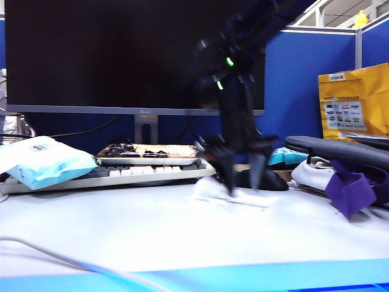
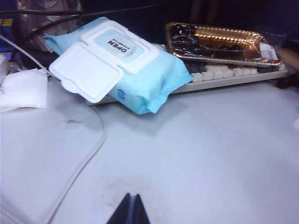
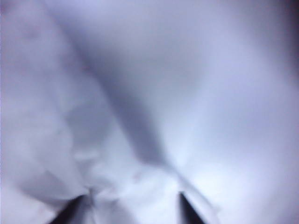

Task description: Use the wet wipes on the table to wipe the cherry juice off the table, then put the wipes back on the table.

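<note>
Right gripper points straight down at the table, jaws spread, tips straddling the crumpled wet wipes lying on the surface in front of the keyboard. Spread jaws read as the put-back step. Juice smear isn't discernible. Left gripper is parked low, fingers pinched together, empty, near the blue wipes packet.
</note>
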Controlling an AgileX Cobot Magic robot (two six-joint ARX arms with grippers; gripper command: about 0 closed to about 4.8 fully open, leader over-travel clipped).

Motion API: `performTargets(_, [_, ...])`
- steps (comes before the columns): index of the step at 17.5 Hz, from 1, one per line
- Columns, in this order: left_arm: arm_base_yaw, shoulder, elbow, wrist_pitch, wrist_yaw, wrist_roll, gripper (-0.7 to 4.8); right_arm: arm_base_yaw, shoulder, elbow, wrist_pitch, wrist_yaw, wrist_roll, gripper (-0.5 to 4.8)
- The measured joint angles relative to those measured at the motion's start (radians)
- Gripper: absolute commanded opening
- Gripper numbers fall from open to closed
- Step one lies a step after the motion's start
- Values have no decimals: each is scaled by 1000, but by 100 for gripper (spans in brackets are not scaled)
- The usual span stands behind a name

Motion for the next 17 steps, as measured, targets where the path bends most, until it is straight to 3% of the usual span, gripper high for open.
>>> performTargets(2, [0, 0, 0, 0, 0, 0, -3, 1, -18, 156, -73, -135, 1, 270])
performTargets(4, [0, 0, 0, 0, 0, 0, -4, -2, -35, 181, -63, -243, 6, 260])
performTargets(5, [0, 0, 0, 0, 0, 0, -3, -3, -32, 181, -57, -280, 9, 228])
performTargets(6, [0, 0, 0, 0, 0, 0, -3, -2, -19, 192, -88, -309, 23, 201])
performTargets(11, [0, 0, 0, 0, 0, 0, -4, -2, -90, 311, -82, -348, 42, 197])
performTargets(12, [0, 0, 0, 0, 0, 0, -4, -2, -103, 322, -94, -384, 45, 153])
performTargets(13, [0, 0, 0, 0, 0, 0, -4, -1, -113, 338, -99, -394, 47, -6])
performTargets(17, [0, 0, 0, 0, 0, 0, -4, -2, -224, 472, -98, -397, 62, -1])
